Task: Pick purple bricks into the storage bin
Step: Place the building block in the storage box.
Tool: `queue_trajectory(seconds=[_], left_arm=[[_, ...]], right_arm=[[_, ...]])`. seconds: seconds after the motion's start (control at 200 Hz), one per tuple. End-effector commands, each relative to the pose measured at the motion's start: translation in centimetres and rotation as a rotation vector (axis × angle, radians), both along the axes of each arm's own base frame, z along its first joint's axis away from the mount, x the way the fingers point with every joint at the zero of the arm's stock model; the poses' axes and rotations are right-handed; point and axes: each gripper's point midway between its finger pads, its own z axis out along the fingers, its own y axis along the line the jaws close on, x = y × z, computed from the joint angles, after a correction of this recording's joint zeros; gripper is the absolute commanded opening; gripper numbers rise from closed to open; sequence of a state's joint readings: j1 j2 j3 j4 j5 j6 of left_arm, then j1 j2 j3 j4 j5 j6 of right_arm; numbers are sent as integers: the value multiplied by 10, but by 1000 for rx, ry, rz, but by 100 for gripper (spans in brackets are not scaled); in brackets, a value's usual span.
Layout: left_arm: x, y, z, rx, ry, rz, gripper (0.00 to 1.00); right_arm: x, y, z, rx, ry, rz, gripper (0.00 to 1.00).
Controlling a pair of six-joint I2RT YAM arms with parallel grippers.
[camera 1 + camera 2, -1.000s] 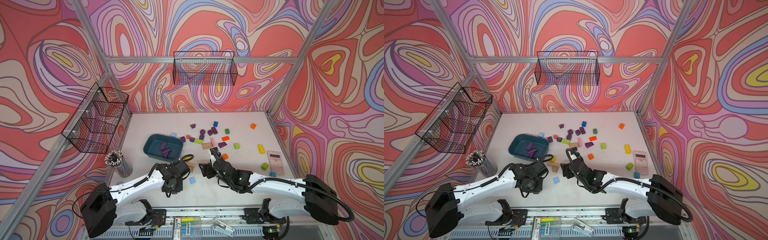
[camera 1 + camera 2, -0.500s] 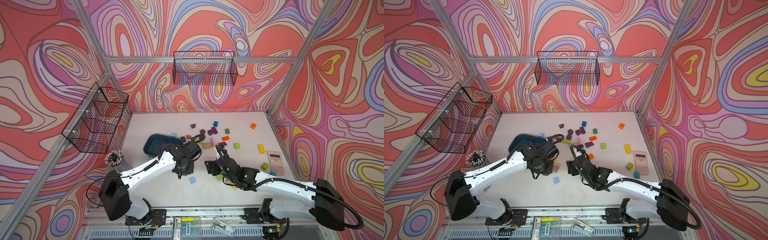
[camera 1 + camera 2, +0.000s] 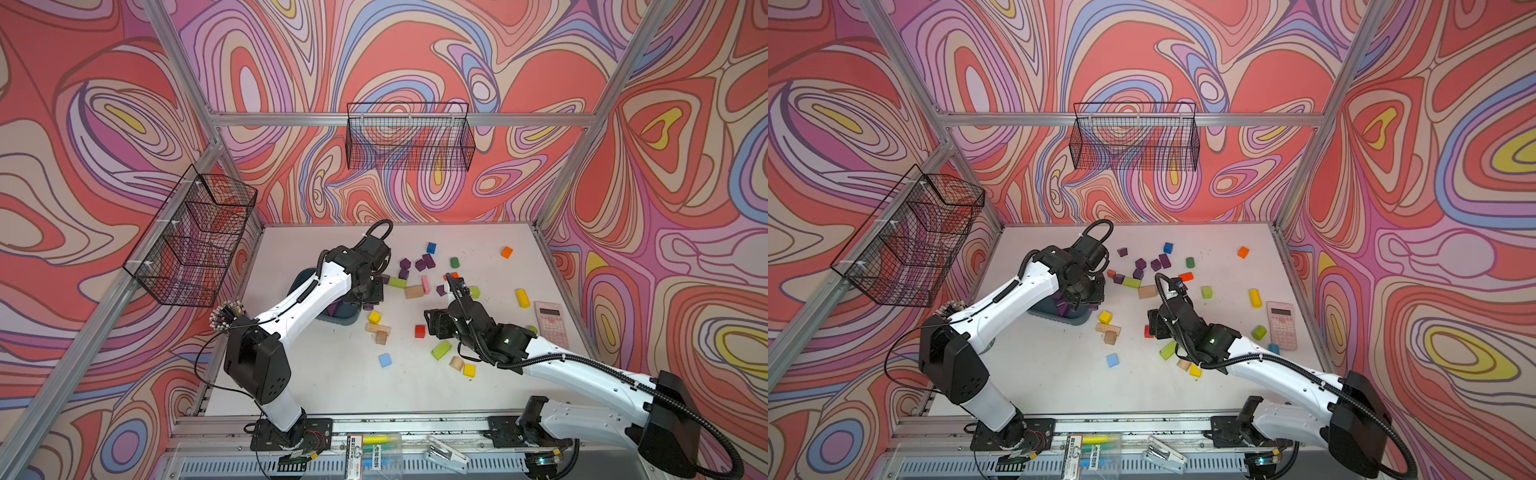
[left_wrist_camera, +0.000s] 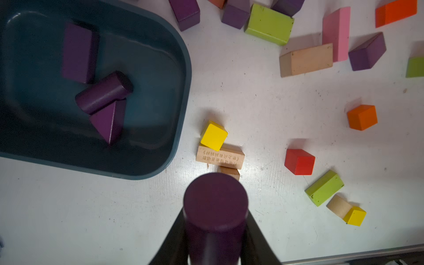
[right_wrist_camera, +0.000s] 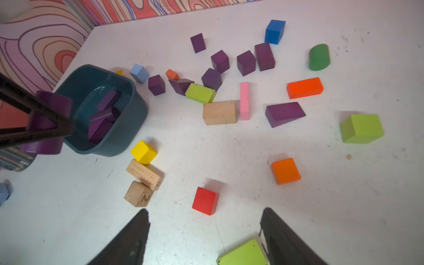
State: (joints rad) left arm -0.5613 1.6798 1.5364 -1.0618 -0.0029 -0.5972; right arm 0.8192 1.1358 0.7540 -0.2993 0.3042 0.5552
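My left gripper (image 4: 215, 218) is shut on a dark-purple cylinder brick (image 4: 215, 202) and holds it raised beside the storage bin's (image 4: 181, 96) rounded corner. In the right wrist view that cylinder (image 5: 51, 101) hangs at the bin's (image 5: 135, 119) near-left rim. Three purple bricks lie in the bin: a cuboid (image 4: 78, 52), a cylinder (image 4: 104, 91) and a triangular prism (image 4: 110, 121). Several purple bricks (image 5: 246, 62) and a wedge (image 5: 284, 113) lie on the table beyond. My right gripper (image 5: 205, 210) is open above the table, behind a red cube (image 5: 205, 199).
A lime block (image 5: 243, 253) lies by the right gripper's finger. A yellow cube (image 4: 213, 135) and wooden blocks (image 4: 220, 158) sit close to the bin. A pink calculator (image 3: 550, 318) lies at the right edge and a pen cup (image 3: 226, 318) at the left. Wire baskets (image 3: 409, 137) hang on the walls.
The left arm has carried the purple cylinder from the table's front away to the bin. The right gripper has shifted slightly to the right and stays open.
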Motion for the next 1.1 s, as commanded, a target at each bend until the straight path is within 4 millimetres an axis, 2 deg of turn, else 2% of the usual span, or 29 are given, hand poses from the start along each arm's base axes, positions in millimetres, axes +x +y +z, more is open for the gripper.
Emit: queue_trajectory(seconds=[0.0, 0.155, 0.335, 0.671, 1.092], left_arm=[[3, 8, -3, 4, 43, -8, 16], [14, 20, -9, -19, 53, 36, 16], [25, 33, -22, -80, 80, 100, 16], [50, 57, -45, -120, 80, 213, 16], [67, 63, -82, -145, 104, 287, 16]], right_arm=[[7, -5, 2, 12, 28, 4, 80], [21, -6, -6, 15, 70, 12, 80], [31, 5, -15, 28, 116, 41, 80], [35, 19, -31, 40, 175, 78, 80], [37, 21, -34, 42, 183, 76, 80]])
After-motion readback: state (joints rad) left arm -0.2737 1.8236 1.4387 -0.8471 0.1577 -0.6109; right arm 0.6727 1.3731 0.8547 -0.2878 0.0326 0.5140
